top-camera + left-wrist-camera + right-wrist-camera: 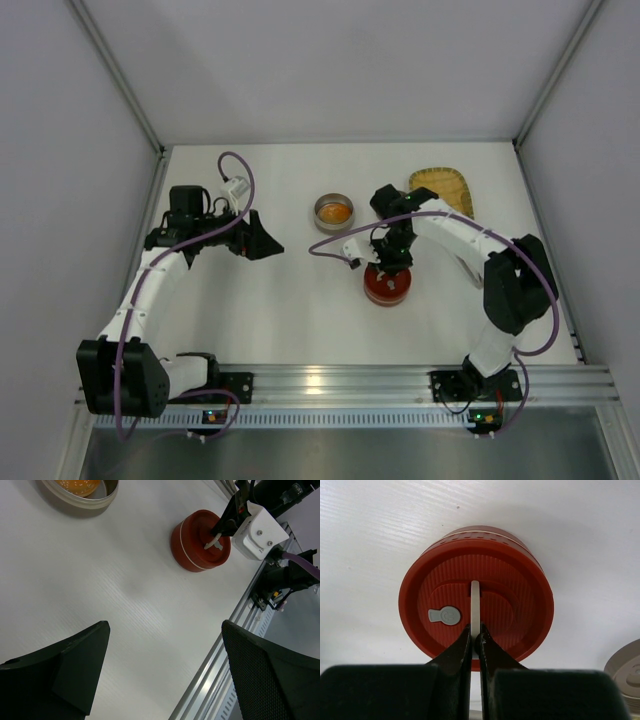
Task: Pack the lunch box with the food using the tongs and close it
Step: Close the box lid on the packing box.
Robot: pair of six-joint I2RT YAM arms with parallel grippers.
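The right gripper (475, 632) is closed on the thin white tab (475, 597) standing up from the red lid (515, 605), near the middle of the bench (280, 310). The left gripper (268, 241) hangs open, well apart to the left. The orange piece of food (336, 211) lies in the round tin (319, 211), beside the woven tray (445, 187).

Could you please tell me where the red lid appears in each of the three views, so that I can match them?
Top external: the red lid lies right of centre, under the right gripper.
Left wrist: upper right.
Right wrist: centre of the picture.
Shared landmark: the lid's white tab, pinched by that gripper's shut jaws.
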